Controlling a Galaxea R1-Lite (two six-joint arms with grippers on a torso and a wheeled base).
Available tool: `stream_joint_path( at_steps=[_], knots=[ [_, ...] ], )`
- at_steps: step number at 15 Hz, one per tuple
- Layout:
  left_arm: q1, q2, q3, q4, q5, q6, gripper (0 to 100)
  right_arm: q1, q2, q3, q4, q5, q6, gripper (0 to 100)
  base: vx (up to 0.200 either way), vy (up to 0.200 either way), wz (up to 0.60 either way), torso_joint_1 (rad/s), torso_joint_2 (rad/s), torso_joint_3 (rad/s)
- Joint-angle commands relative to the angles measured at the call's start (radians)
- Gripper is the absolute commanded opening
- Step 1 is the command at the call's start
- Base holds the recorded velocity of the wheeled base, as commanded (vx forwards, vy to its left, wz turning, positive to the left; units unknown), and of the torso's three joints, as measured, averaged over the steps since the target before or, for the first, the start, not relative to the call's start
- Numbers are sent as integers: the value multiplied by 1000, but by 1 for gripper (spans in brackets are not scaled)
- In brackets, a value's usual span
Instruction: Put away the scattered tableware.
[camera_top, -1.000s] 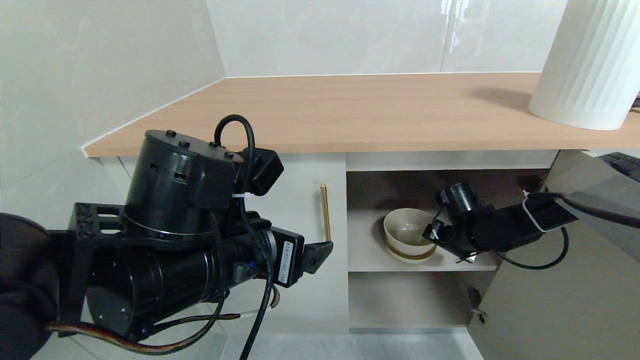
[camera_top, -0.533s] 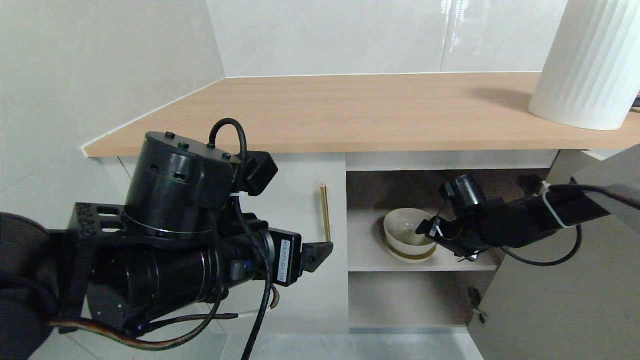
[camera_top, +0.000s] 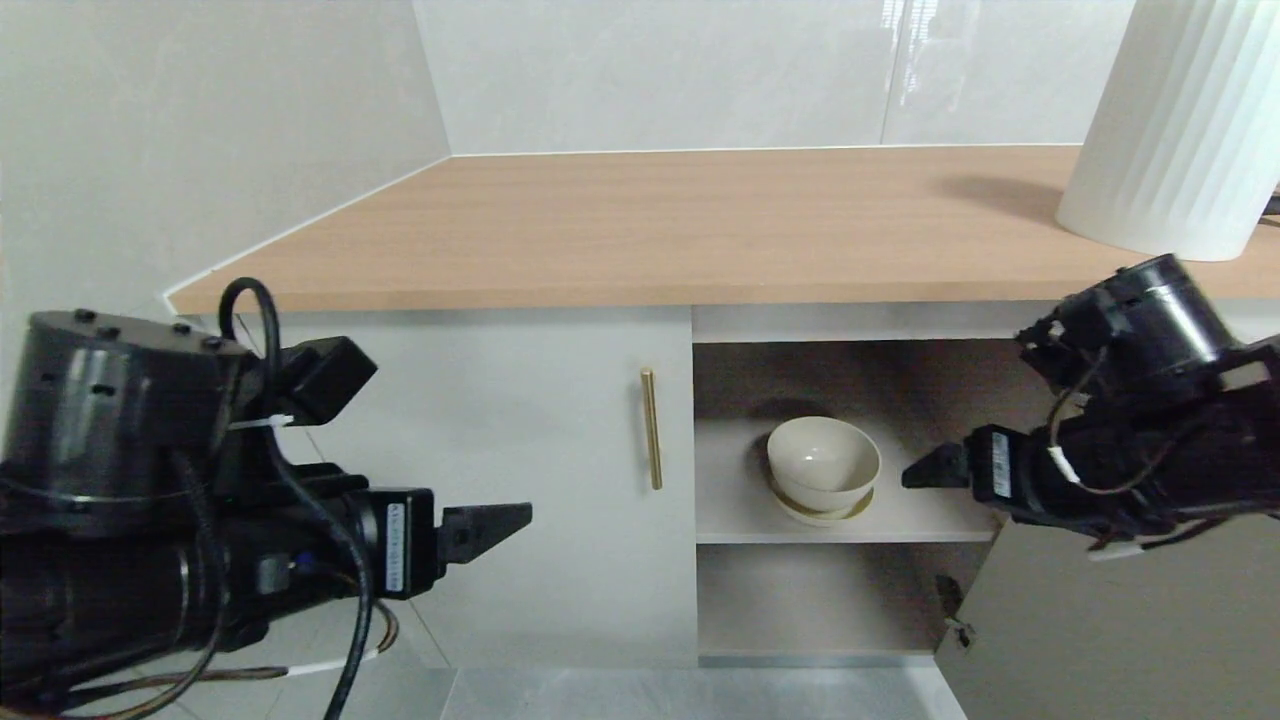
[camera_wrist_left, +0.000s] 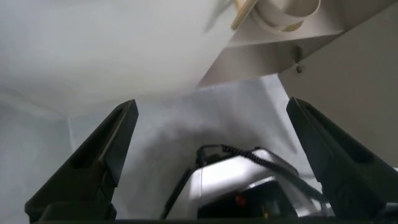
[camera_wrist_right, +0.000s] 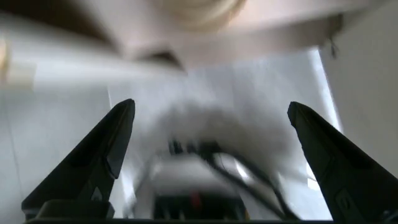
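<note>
A cream bowl stands on the cupboard's middle shelf, resting on a gold-rimmed dish. My right gripper hangs just right of the bowl at the cupboard opening, open and holding nothing. My left gripper is open too, in front of the closed left door and well left of the bowl. In the left wrist view the bowl lies far beyond the spread fingers. The right wrist view has the blurred bowl past its spread fingers.
A gold bar handle runs down the closed left door. The right door stands swung open beside my right arm. A tall white ribbed vase sits on the wooden counter. The lower shelf holds nothing.
My right gripper has drawn back to the right, away from the bowl, which stays on the shelf. My left arm has pulled back leftward and lower, uncovering the left door.
</note>
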Motion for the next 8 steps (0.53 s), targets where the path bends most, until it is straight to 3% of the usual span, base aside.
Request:
stream_joint_path(
  at_steps=[1, 3, 4, 8],
  knots=[
    [16, -163, 51, 56, -8, 3, 100, 66, -251, 45, 175, 7, -39, 100, 0, 0, 0, 0, 0, 0],
    [20, -187, 19, 82, -9, 22, 100, -56, -265, 79, 174, 116, -88, 100, 0, 0, 0, 0, 0, 0],
    [18, -175, 14, 84, -9, 25, 100, -57, -273, 87, 169, 165, -125, 100, 0, 0, 0, 0, 0, 0],
    [18, -111, 11, 84, -9, 22, 100, -51, -211, 101, 167, 176, -139, 100, 0, 0, 0, 0, 0, 0]
  ],
)
